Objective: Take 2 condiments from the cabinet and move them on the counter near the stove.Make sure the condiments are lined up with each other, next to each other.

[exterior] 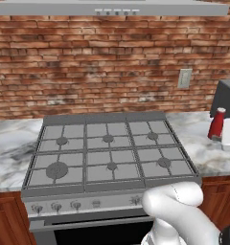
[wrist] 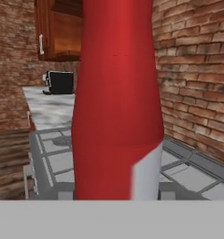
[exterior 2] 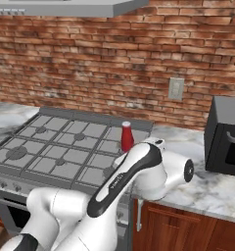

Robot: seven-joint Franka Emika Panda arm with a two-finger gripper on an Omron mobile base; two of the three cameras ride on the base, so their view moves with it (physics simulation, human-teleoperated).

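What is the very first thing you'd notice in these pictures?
Probably the red squeeze bottle, which looms huge right in front of the hand camera. From the base cameras it is held upright in the gripper above the marble counter just right of the big grey stove, with the white robot arm bent in front.

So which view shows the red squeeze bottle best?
The left base view: the whole red squeeze bottle with its pale cap is held in the gripper above the counter right of the stove. The right base view hides at most its very bottom behind the arm; the hand view crops it.

The red squeeze bottle [exterior 2: 127,137] is held upright in the gripper above the counter, behind the white arm [exterior 2: 134,171].
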